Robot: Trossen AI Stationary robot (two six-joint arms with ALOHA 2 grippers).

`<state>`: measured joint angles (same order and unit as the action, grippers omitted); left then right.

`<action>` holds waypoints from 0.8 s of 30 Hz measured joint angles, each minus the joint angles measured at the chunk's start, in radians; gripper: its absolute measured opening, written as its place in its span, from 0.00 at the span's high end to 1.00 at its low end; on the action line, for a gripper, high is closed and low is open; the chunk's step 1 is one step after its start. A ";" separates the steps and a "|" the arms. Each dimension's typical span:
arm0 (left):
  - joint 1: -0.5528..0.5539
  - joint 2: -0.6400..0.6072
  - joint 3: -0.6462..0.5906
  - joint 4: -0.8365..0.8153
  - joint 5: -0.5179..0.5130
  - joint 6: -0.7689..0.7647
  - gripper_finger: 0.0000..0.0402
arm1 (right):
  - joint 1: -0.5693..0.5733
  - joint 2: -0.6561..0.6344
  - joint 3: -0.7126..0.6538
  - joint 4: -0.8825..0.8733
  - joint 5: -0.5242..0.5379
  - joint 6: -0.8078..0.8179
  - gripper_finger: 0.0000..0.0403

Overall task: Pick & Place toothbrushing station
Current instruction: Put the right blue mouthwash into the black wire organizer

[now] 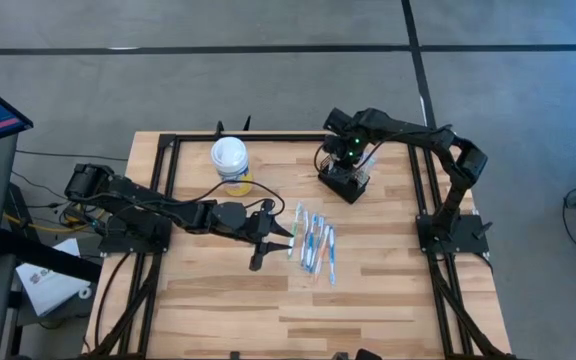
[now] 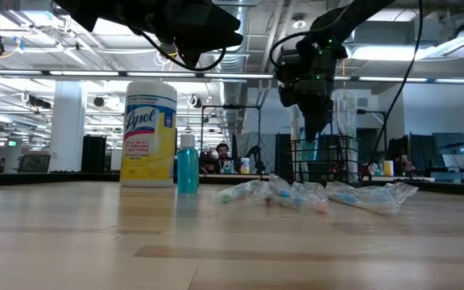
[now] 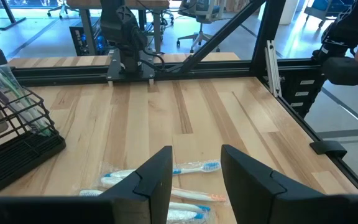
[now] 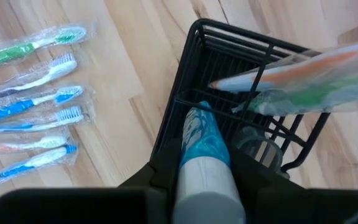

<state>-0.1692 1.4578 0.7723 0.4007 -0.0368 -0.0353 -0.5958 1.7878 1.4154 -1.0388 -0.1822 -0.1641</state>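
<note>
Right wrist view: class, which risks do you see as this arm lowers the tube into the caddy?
1. The blue-and-white tube, held in the right gripper, could catch on the black wire-mesh caddy divider.
2. It might knock the wrapped toothbrushes already leaning inside.
3. Pushing down could shift or tip the caddy.

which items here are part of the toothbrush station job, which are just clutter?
In the job:
- black wire caddy
- blue-and-white tube held by the right gripper over the caddy
- wrapped toothbrushes on the table
- left gripper, open, by the toothbrushes

Lying about:
- Lysol canister
- small teal bottle
</note>
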 joint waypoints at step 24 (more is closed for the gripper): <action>0.000 0.000 0.000 0.005 0.000 0.000 0.67 | 0.001 0.000 -0.062 0.053 0.029 0.023 0.80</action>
<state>-0.1692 1.4574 0.7719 0.4057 -0.0368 -0.0353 -0.5953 1.7878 1.3533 -0.9859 -0.1528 -0.1413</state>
